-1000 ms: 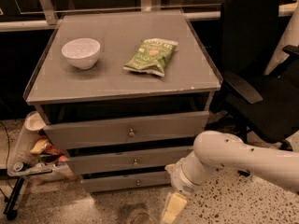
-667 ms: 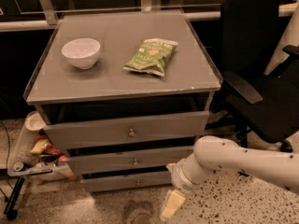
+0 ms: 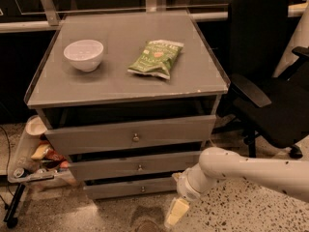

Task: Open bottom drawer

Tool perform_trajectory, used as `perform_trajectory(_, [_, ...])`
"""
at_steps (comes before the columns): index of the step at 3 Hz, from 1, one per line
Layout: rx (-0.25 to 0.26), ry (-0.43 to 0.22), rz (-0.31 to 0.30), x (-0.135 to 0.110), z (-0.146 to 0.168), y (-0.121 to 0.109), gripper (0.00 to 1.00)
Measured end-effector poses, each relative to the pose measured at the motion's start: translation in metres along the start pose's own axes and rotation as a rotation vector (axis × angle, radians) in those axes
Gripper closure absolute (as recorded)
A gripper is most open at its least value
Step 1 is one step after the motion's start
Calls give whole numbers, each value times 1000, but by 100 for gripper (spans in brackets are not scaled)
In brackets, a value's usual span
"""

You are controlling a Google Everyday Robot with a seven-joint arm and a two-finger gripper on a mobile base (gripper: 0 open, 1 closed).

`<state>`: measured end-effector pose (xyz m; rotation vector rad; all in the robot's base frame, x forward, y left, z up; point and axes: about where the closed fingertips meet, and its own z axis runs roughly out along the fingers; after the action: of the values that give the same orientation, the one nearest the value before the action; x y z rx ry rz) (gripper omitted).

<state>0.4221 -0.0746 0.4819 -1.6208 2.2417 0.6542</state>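
Observation:
The bottom drawer (image 3: 130,188) is the slimmest grey front at the foot of the grey cabinet, with a small round metal knob (image 3: 142,189) at its centre. It looks pushed in. My gripper (image 3: 175,213) hangs from the white arm (image 3: 241,170) that comes in from the right. It sits low, just right of and a little below the bottom drawer's right end, above the floor and apart from the knob.
The middle drawer (image 3: 137,166) and the top drawer (image 3: 133,134) are above. A white bowl (image 3: 83,54) and a green snack bag (image 3: 155,57) lie on the cabinet top. A black office chair (image 3: 263,76) stands right. A cart with clutter (image 3: 34,158) stands left.
The arm and gripper have shifted slightly left and down towards the bottom drawer. The drawers have not moved.

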Motion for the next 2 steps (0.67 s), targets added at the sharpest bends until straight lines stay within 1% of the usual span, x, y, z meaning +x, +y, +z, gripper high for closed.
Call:
perform_trajectory(1, [-38, -21, 3, 6, 20, 1, 0])
perform_trajectory(2, [-50, -71, 23, 17, 64, -20, 0])
